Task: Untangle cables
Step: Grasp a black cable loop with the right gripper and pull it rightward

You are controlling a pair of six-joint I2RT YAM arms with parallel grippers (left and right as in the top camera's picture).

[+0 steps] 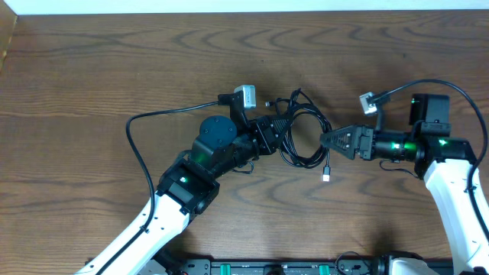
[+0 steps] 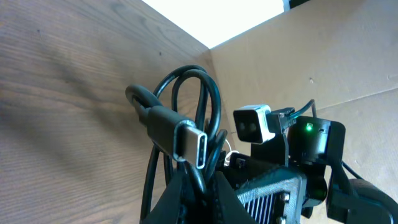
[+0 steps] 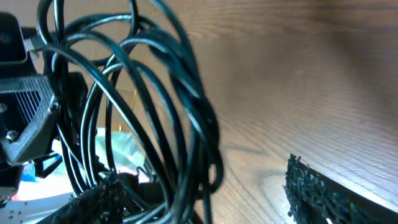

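A knot of thin black cables (image 1: 306, 126) hangs in the air above the middle of the wooden table, between my two grippers. My left gripper (image 1: 284, 131) reaches in from the left and is shut on several black strands (image 2: 186, 99). A USB-C plug (image 2: 189, 143) sticks up just above its fingertips (image 2: 180, 193). My right gripper (image 1: 324, 141) comes in from the right with its fingers (image 3: 314, 193) wide apart. The cable loops (image 3: 155, 112) hang between those fingers, close to the left one, and are not clamped. One loose plug end (image 1: 327, 173) dangles in the air below the knot.
Thick black arm wiring arcs over the table at the left (image 1: 137, 145) and at the right (image 1: 462, 95). A cardboard wall (image 1: 6, 38) stands at the far left edge. The arms' base rail (image 1: 275, 267) runs along the front.
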